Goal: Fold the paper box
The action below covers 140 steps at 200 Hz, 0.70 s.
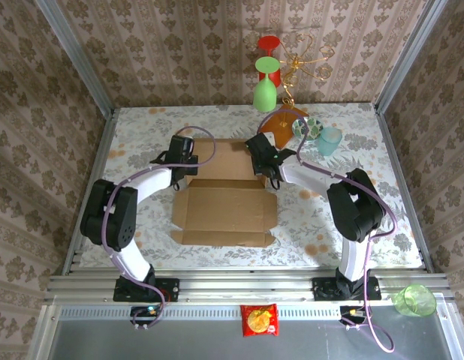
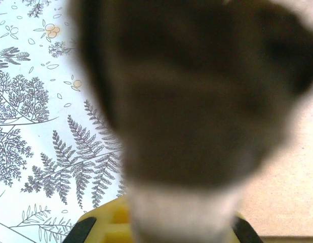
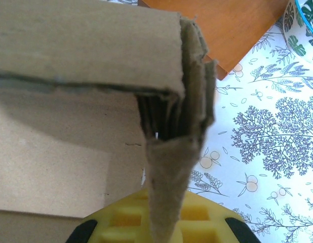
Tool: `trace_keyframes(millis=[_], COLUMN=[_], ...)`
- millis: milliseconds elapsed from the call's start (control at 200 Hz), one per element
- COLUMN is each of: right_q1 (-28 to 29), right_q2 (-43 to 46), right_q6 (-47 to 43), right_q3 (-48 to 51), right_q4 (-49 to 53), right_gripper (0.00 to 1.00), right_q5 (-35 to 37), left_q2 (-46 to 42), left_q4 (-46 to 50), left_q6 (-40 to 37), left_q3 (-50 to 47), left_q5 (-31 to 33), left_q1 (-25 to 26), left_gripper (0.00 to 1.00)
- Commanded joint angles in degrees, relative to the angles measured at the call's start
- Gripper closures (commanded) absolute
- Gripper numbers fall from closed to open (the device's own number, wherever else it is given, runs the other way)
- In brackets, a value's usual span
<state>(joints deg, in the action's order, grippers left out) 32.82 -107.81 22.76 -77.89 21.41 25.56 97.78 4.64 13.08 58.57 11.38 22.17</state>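
Two pincers flank the far half of the paper box (image 1: 224, 214), which lies mid-bench with its long axis running near to far: the left pincer (image 1: 185, 159) sits at the far-left wall and the right pincer (image 1: 260, 156) at the far-right wall. The right one appears clamped on that upright wall's edge. I cannot tell the left one's state, since its wrist view is blurred.

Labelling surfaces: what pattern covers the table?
Grey fern and leaf prints on white table, clearest in the left wrist view.
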Motion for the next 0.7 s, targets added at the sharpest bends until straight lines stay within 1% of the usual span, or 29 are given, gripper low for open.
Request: trace_keyframes(millis=[0, 35, 85, 205, 300, 410, 600, 695], right_q1=[-1.1, -1.1, -1.1, -1.1, -1.1, -1.4, -1.8, -2.0], right_q2=[-1.9, -2.0, -2.2, -2.8, -3.0, -3.2, -3.9, -4.3], right_q6=[3.3, 3.3, 3.4, 2.9, 2.4, 2.2, 2.2, 2.1], right_q3=[-2.6, -2.8, -3.0, -3.6, -4.0, -4.3, -5.2, -5.6], right_q4=[8.2, 8.1, 8.2, 8.7, 9.1, 9.0, 9.1, 10.6], right_gripper=[1.0, 1.0, 1.0, 1.0, 1.0, 1.0, 1.0, 1.0], right_q5=[1.8, 1.5, 1.2, 0.7, 0.5, -0.2, -2.0, -2.6], left_q2=[0.6, 0.3, 0.1, -1.4, -3.1, -3.7, -1.3, 0.6], left_q4=[5.2, 5.3, 5.2, 3.9, 2.6, 1.2, 0.8, 1.3], left_q6=[2.3, 2.8, 3.4, 3.5, 3.1, 1.0, -3.6, -4.1], left_q3=[1.1, 1.1, 1.2, 0.5, 0.2, 0.9, 3.7, 5.1], left_q5=[3.1, 2.4, 1.5, -1.3, -4.2, -10.1, -17.2, -17.8], left_q1=[-0.2, -0.2, -0.2, -0.7, -2.3, -4.5, -5.8, -5.7], left_gripper=[1.0, 1.0, 0.94, 0.71, 0.57, 0.52, 0.5, 0.51])
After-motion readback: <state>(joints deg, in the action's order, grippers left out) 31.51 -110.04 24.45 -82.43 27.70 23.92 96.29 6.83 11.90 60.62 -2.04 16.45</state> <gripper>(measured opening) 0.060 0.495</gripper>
